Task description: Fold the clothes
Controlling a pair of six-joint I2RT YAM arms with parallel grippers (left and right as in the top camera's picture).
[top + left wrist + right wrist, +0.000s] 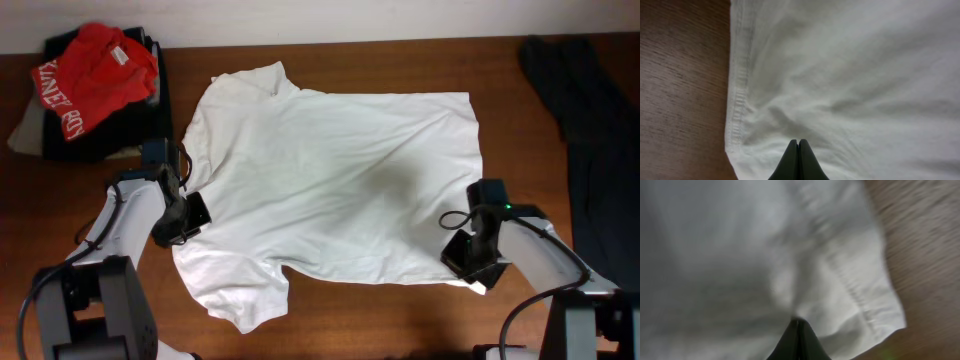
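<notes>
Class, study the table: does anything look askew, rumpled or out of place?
The white T-shirt lies spread but slanted and creased across its middle. The red shirt sits crumpled atop a dark pile in the far-left corner.

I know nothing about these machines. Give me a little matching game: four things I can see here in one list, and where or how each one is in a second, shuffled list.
Things
1. white T-shirt
2. red shirt
3. dark garment
4. right tool

Places or states (seen from overhead)
A. lying along the right side
B. shut, pinching a hemmed corner of white cloth
C. spread out in the middle
D. crumpled in the far left corner

Pairs: 1-C, 2-D, 3-A, 4-B
</notes>
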